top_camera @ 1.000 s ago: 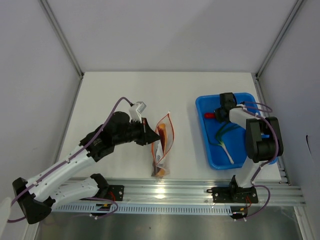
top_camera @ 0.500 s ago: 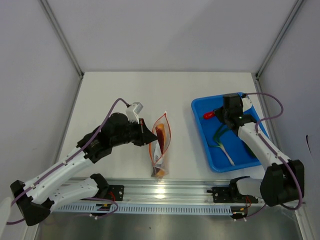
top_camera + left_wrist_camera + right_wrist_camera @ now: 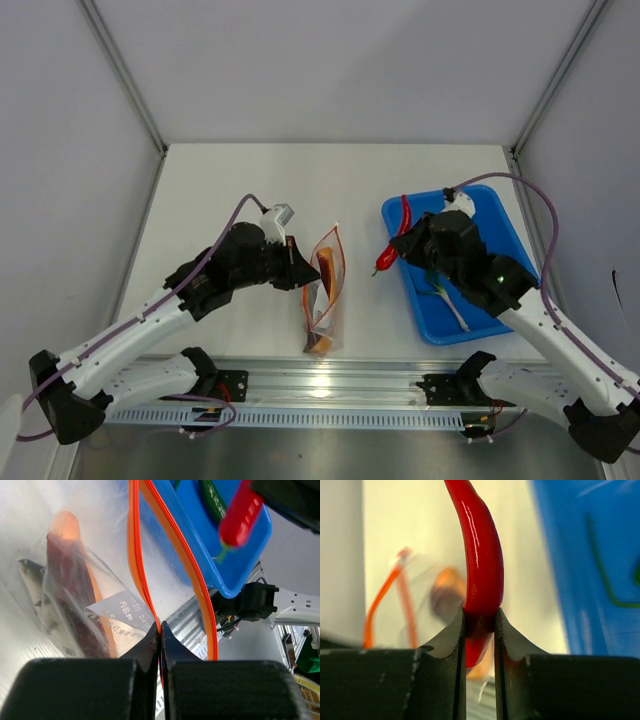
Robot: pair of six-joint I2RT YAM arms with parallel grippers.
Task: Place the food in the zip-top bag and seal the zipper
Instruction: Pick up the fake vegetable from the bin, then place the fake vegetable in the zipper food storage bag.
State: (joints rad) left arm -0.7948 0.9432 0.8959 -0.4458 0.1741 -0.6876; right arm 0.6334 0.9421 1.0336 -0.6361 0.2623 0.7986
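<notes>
While the left fingers (image 3: pixel 142 652) pinch the zipper (image 3: pixel 136 555) of the zip-top bag (image 3: pixel 325 295) held upright, the right fingers (image 3: pixel 445 645) clamp the red chili (image 3: pixel 481 555) near its lower end, over the blue tray's (image 3: pixel 505 215) left rim.

A fixed camera high above and behind the arm bases looks down over the whole table (image 3: pixel 250 180). The left wrist camera sits close behind its fingers (image 3: pixel 145 650), facing right across the zip-top bag (image 3: pixel 90 605) toward the blue tray (image 3: pixel 250 555). The right wrist camera, equally close, faces left past the red chili (image 3: pixel 482 565). Both wrist views share bag, chili and tray.
</notes>
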